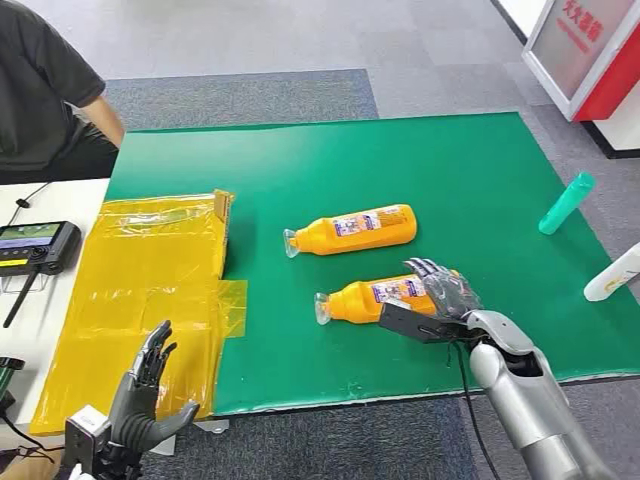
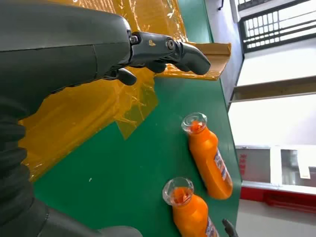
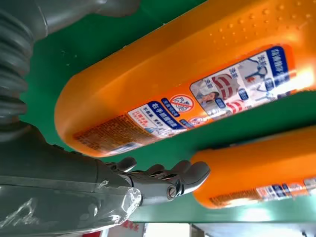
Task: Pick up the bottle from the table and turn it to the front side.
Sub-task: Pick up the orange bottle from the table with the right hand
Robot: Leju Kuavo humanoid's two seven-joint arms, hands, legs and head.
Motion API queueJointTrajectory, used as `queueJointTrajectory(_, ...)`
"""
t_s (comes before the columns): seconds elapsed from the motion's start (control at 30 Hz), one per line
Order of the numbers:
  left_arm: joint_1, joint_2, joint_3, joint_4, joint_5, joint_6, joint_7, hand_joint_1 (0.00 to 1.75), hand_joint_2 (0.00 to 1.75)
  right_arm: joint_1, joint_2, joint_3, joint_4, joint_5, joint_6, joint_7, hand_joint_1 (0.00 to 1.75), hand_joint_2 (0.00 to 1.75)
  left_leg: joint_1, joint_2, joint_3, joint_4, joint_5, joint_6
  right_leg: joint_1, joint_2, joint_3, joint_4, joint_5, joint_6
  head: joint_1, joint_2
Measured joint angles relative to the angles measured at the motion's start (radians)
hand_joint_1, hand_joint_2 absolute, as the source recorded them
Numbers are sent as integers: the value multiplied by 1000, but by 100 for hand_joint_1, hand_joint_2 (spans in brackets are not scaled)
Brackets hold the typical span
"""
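Note:
Two orange bottles with clear caps lie on their sides on the green mat [image 1: 468, 180], caps to the left. The far bottle [image 1: 355, 230] is untouched. My right hand [image 1: 434, 298] straddles the base end of the near bottle [image 1: 370, 299], with its fingers [image 3: 168, 180] on the far side and its thumb on the near side. In the right wrist view a strip of green shows between these fingers and the near bottle [image 3: 178, 84], whose printed label faces the camera. My left hand [image 1: 147, 395] hovers low at the front left, fingers spread and holding nothing. The left wrist view shows the near bottle [image 2: 190, 212] and the far bottle [image 2: 209, 160].
A yellow plastic sheet [image 1: 143, 290] with a cardboard piece [image 1: 223, 225] covers the mat's left side. A teal bottle [image 1: 566, 203] and a white bottle [image 1: 613, 273] stand at the right edge. A person [image 1: 45, 90] sits at the back left, beside a screen controller [image 1: 38, 245].

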Motion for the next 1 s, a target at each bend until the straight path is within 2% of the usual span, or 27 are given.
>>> queueJointTrajectory(0.3, -2, 3, 0, 12, 1, 4, -1, 0, 175, -89, -28, 87, 108, 6, 55, 7, 0, 175, 0, 0, 0, 0, 0, 0, 0, 0, 0, 0, 0, 0, 0, 0)
queueJointTrajectory(0.5, -18, 3, -5, 13, 23, 24, -5, 0, 175, -190, -72, 164, 144, 12, 143, 41, 0, 175, -1, 0, 0, 0, 1, 1, -1, 0, 0, 0, 1, 1, 0, 0)
queueJointTrajectory(0.77, -5, 7, -6, 17, 0, 28, -1, 0, 175, -188, -83, 206, 169, -5, 77, 32, 0, 175, -1, 0, -1, 0, 1, 1, -1, 0, 0, -1, 1, 2, 0, 0)
queueJointTrajectory(0.9, -4, 8, -6, 17, 2, 22, -3, 0, 175, -198, -85, 221, 189, -18, 87, 36, 0, 175, -1, 0, -1, 0, 1, 2, -1, 0, 0, -1, 1, 2, 0, 0)
queueJointTrajectory(1.0, -10, 7, -6, 17, 21, 29, -5, 0, 175, -236, -102, 247, 198, -40, 132, 50, 0, 175, -2, 0, -1, 0, 1, 2, -2, 0, 0, -1, 2, 3, 0, 0)
